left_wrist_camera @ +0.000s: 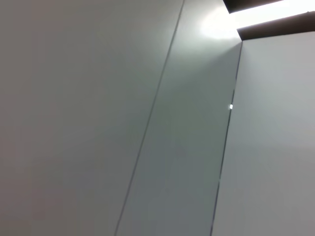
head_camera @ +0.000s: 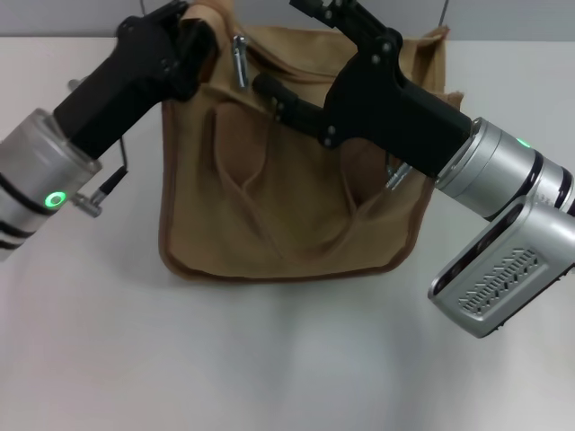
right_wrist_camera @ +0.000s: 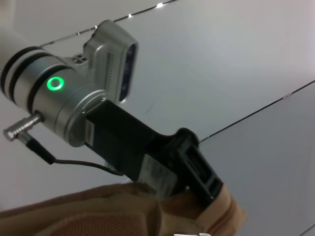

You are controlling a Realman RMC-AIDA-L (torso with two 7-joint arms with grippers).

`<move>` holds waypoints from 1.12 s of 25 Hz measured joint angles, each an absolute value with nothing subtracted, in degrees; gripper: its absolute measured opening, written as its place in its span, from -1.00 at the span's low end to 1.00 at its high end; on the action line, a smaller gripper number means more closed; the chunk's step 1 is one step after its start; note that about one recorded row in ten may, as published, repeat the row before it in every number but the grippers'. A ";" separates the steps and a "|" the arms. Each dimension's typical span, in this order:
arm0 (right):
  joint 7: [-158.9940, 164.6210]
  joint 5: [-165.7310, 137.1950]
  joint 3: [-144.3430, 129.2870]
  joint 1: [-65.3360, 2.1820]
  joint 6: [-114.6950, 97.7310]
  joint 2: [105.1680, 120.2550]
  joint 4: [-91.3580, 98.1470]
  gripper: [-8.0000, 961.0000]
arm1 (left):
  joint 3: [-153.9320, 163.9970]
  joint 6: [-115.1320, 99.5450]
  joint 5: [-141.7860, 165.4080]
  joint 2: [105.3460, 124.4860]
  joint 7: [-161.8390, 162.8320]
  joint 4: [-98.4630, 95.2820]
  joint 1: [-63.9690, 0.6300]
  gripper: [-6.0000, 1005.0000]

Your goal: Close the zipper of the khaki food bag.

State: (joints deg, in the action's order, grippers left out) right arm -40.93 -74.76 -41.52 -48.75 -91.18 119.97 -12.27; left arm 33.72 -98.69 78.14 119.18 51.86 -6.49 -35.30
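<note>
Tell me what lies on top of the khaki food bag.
On the khaki food bag lie its two looped handles, and both arms reach over its far edge. The left gripper and right gripper cover much of the top edge.

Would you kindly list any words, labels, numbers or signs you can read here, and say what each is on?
None can be read.
The label on the left gripper body, seen in the right wrist view, is too blurred to read.
The khaki food bag shows no print.
The right gripper shows none either.
</note>
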 joint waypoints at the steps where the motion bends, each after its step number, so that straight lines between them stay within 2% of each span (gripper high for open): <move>1: -40.93 -74.76 -41.52 -48.75 -91.18 119.97 -12.27 0.70 | 33.72 -98.69 78.14 119.18 51.86 -6.49 -35.30 -0.95; 15: -45.06 -89.14 -26.40 -48.08 -89.46 119.97 -13.86 0.70 | 34.05 -95.52 77.80 119.18 53.44 -6.00 -37.74 -0.95; 28: -46.70 -90.32 -21.88 -47.80 -87.54 119.97 -14.77 0.70 | 33.93 -95.18 77.61 119.18 53.44 -5.36 -38.23 -0.95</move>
State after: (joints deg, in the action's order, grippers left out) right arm -46.70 -90.32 -21.88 -47.80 -87.54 119.97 -14.77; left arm 33.92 -95.18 77.61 119.18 53.44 -5.36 -38.23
